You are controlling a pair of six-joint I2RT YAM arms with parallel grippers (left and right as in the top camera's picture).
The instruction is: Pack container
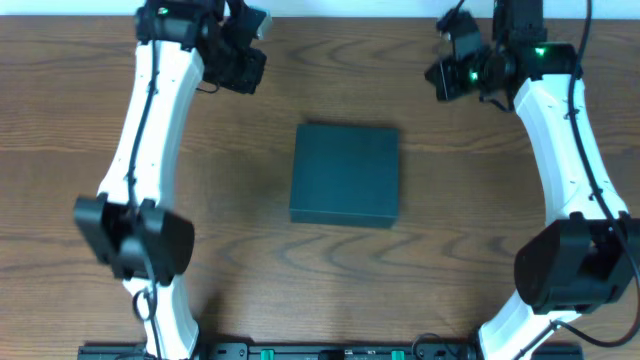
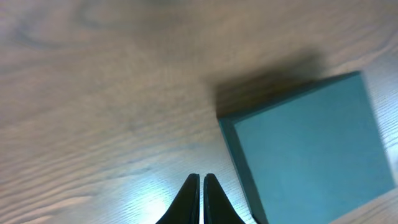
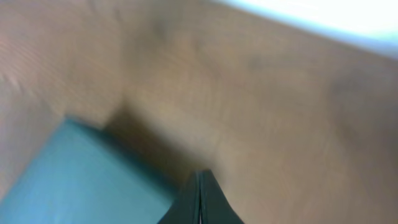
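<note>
the flat rectangular matte box (image 1: 345,172) is plain dark teal-green. the wooden table (image 1: 450,250) is mid-brown with darker wavy grain. the left arm (image 1: 150,130) and right arm (image 1: 570,140) are white with black joints; green lights (image 1: 541,51) show at the right wrist. the left gripper (image 2: 201,186) and right gripper (image 3: 200,186) are black.

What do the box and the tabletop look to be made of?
The container: probably card or paperboard, matte dark green; even colour, no glare, crisp edges. The table: wood or wood-look laminate, brown; grain swirls show, with a soft sheen in the left wrist view.
</note>
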